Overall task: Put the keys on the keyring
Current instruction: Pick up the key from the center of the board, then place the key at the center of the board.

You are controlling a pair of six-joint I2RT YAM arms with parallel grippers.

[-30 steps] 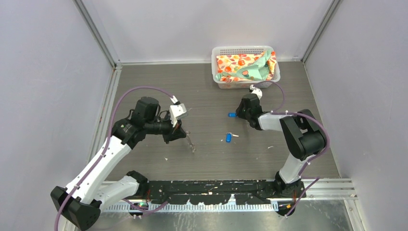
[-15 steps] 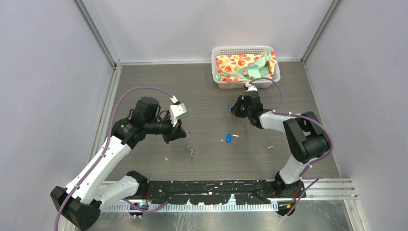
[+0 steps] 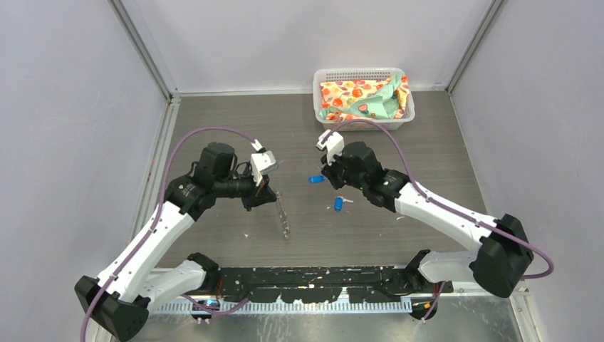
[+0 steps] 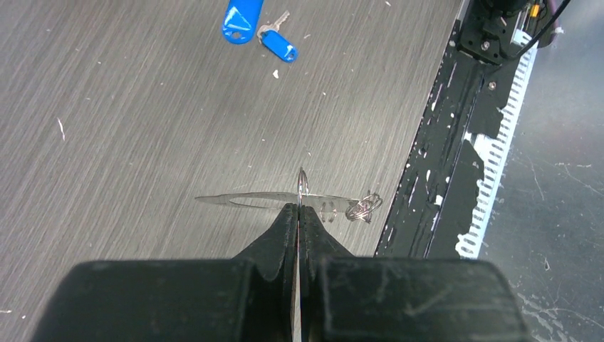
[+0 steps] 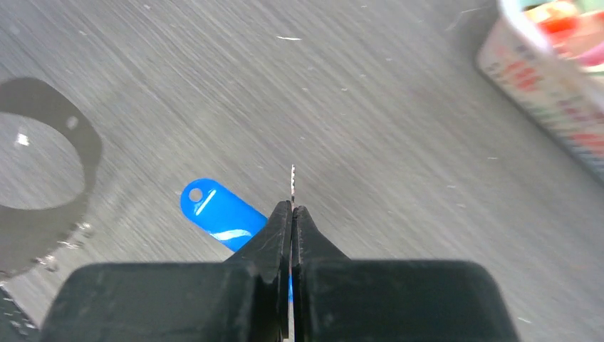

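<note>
My left gripper [image 3: 268, 191] is shut on the keyring [image 3: 283, 215], a flat silvery metal loop hanging edge-on below it. In the left wrist view a wire [image 4: 302, 184] stands between the closed tips [image 4: 299, 209], above the keyring's flat metal body with its small rings. My right gripper [image 3: 325, 176] is shut on one key; its blue head [image 3: 315, 179] sticks out to the left. In the right wrist view that head [image 5: 216, 209] lies left of the closed tips [image 5: 292, 206], and a thin toothed metal edge pokes out ahead. The second key [image 3: 338, 204] lies on the table, also seen in the left wrist view [image 4: 279, 44].
A white basket [image 3: 356, 74] with patterned cloth stands at the back right, blurred in the right wrist view [image 5: 548, 71]. A grey loop, likely the keyring [image 5: 89, 153], shows blurred at that view's left edge. The black base rail [image 4: 456, 142] runs along the near edge.
My right arm has swung left from near the basket toward the table's middle, carrying the blue key. My left gripper has held its place with the keyring.
</note>
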